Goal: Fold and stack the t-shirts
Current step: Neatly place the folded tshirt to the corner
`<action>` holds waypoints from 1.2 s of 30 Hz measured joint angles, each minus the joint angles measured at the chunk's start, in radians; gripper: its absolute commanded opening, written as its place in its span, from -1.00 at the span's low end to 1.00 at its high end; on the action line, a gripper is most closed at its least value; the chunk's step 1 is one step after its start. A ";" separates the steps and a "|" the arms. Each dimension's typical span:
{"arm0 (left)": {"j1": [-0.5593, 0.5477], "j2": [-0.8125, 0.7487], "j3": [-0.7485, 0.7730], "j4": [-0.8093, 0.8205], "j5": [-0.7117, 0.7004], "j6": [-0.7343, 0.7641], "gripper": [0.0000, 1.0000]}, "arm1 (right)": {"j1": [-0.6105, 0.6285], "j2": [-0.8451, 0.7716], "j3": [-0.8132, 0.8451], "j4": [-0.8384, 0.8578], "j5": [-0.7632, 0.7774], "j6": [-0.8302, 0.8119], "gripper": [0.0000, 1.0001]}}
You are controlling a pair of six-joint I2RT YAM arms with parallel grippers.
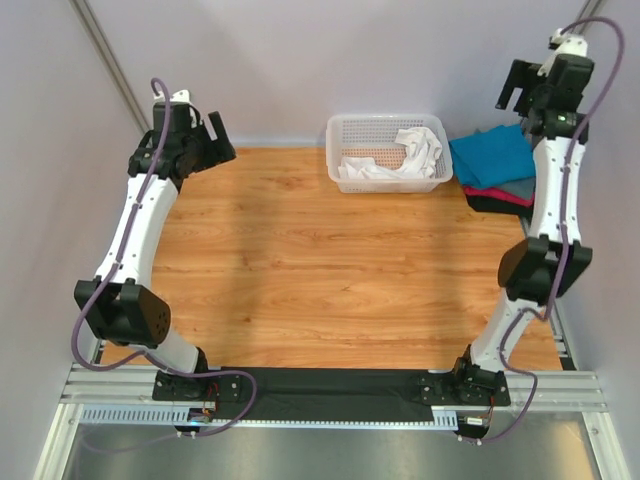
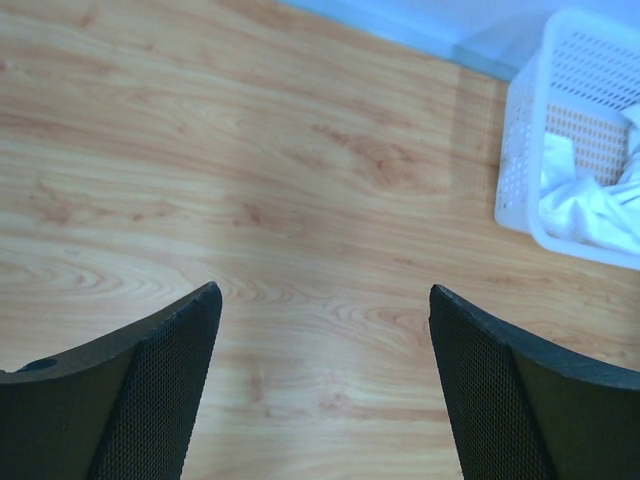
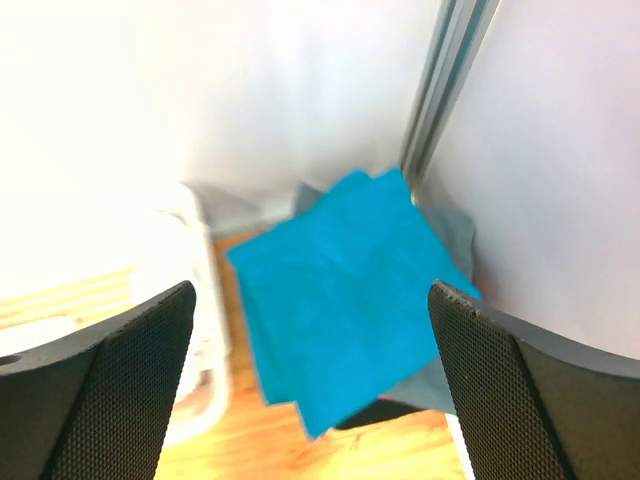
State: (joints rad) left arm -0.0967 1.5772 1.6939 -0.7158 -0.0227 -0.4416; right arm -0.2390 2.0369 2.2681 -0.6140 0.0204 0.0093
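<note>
Though amid pale walls (image 1: 300, 60), wood-grain table (image 1: 300, 260), teal t-shirt (image 1: 492, 155) in corner.

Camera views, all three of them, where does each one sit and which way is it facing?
Top external: above and behind the bases, looking down on the table, basket, teal shirt; both arms show.
Left wrist: on the left arm, looking down at wood and the basket holding a white shirt; open jaws show.
Right wrist: on the raised right arm, facing the teal shirt by the wall; open jaws show.
Shared: basket in top and left wrist.
</note>
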 measured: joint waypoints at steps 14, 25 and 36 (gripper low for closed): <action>0.044 -0.259 -0.315 0.242 0.124 0.089 0.83 | 0.000 -0.857 -0.868 0.074 -0.035 0.172 1.00; 0.044 -0.414 -0.571 0.265 0.160 0.060 0.81 | 0.000 -1.057 -1.381 0.221 -0.011 0.403 1.00; 0.044 -0.515 -0.620 0.244 0.138 0.008 0.80 | 0.000 -1.050 -1.375 0.254 -0.080 0.424 1.00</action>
State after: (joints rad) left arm -0.0525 1.0618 1.0737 -0.4721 0.1154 -0.4332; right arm -0.2390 0.9867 0.8932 -0.3595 -0.0601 0.4335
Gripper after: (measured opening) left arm 0.901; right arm 0.998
